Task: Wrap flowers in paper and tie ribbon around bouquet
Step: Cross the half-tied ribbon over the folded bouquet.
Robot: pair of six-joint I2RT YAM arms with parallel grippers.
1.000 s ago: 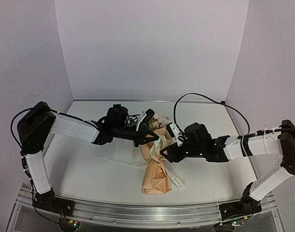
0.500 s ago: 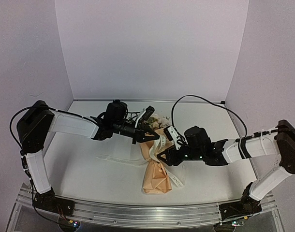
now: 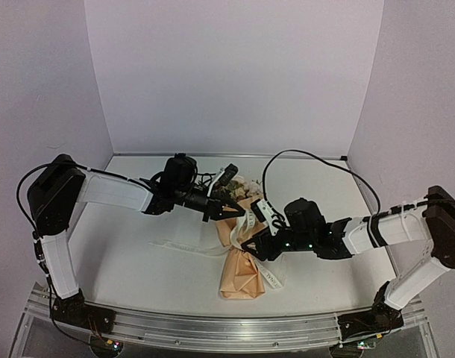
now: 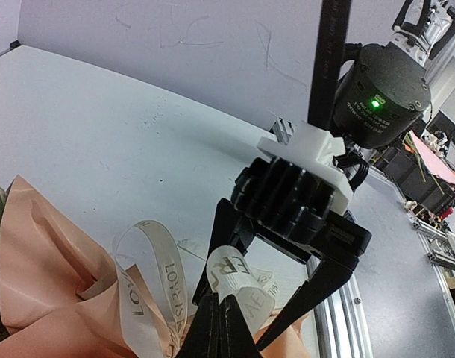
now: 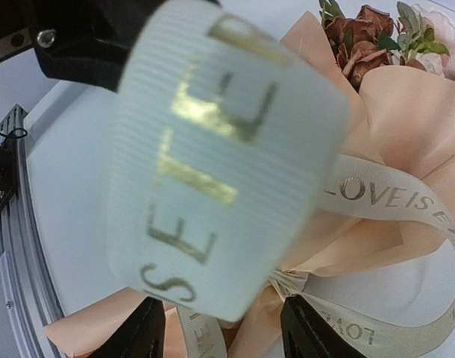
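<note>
The bouquet point(image 3: 241, 262) lies mid-table, a cone of tan paper point(image 5: 395, 112) with the flowers point(image 3: 241, 185) at its far end. The cream lettered ribbon point(image 3: 251, 224) is tied round its waist. My left gripper point(image 3: 231, 211) is shut on a raised loop of that ribbon point(image 4: 239, 277), with its fingertips point(image 4: 212, 317) pinching the loop's base. My right gripper point(image 3: 248, 242) faces it from the right, open, its fingers either side of the loop point(image 5: 212, 164). In the right wrist view the loop fills the space above the gripper point(image 5: 227, 332) without being pinched.
One ribbon tail point(image 3: 175, 245) trails left across the table and another point(image 3: 274, 277) lies right of the cone's tip. Lilac walls enclose the back and sides. An aluminium rail point(image 3: 212, 328) runs along the near edge. The right arm's cable point(image 3: 302, 154) arches above it.
My right gripper has slid left and slightly nearer, so its open fingers now straddle the ribbon loop. The left gripper keeps its hold and has shifted slightly left.
</note>
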